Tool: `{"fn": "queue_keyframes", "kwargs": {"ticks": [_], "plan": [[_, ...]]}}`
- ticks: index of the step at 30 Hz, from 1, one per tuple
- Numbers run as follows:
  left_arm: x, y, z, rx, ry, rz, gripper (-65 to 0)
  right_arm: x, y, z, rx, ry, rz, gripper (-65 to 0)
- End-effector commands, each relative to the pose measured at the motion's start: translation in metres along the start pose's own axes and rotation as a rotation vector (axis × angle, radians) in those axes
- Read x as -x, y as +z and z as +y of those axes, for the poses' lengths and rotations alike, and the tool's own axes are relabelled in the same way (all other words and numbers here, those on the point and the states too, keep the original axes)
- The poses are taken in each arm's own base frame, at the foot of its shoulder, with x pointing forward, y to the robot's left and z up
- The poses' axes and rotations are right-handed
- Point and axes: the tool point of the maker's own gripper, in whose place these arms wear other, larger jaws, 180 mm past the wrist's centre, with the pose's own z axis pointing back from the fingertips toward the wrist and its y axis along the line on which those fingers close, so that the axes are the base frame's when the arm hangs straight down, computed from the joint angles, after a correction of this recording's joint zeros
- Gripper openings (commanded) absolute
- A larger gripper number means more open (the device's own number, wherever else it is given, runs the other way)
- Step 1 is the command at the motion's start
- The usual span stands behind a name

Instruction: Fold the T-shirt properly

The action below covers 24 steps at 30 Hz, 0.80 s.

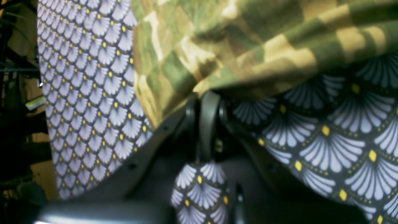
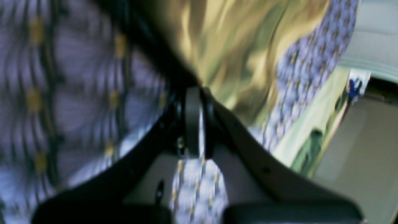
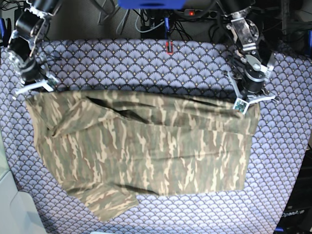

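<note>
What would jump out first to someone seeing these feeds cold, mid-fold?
The camouflage T-shirt dominates, spread wide across the middle of the fan-scale tablecloth, one sleeve poking toward the near edge. Both arms sit at its far corners: the left gripper on the base view's right and the right gripper on its left. Each wrist view shows the fingers shut on the shirt's cloth, which bunches up at the pinch.
</note>
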Motion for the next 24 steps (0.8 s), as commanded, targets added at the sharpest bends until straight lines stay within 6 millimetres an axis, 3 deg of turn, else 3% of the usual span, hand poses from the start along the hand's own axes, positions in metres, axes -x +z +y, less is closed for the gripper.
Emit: {"fn": "queue_keyframes", "kwargs": {"ticks": [1,7,13,17,19,22,24], "plan": [[-0.017,0.002,0.009,-0.032,0.013,-0.051,-65.0,0.005,0.005,-0.011,0.020,0.010,0.008,-65.0],[-0.038,0.015,0.010,-0.022,0.028,-0.120,-65.0,0.006,0.022,-0.004,0.033,-0.011,-0.023,-65.0],[-0.022,0.021,0.032,-0.081,0.075,-0.093,-65.0,0.015,0.031,-0.011,0.080,-0.098,-0.011,-65.0],[-0.019,0.021,0.030,-0.079,0.077,-0.087,-65.0,0.016,0.033,-0.037,0.192,-0.267,0.016,-61.0],[-0.020,0.020,0.029,-0.073,0.076,-0.088,-65.0,0.017,0.038,-0.066,0.292,-0.378,0.004,-57.4],[-0.019,0.020,0.027,-0.068,0.076,-0.085,-65.0,0.023,0.058,-0.104,0.441,-0.496,-0.029,-54.6],[-0.018,0.020,0.026,-0.067,0.077,-0.084,-65.0,0.025,0.067,-0.117,0.494,-0.519,-0.033,-54.2]]}}
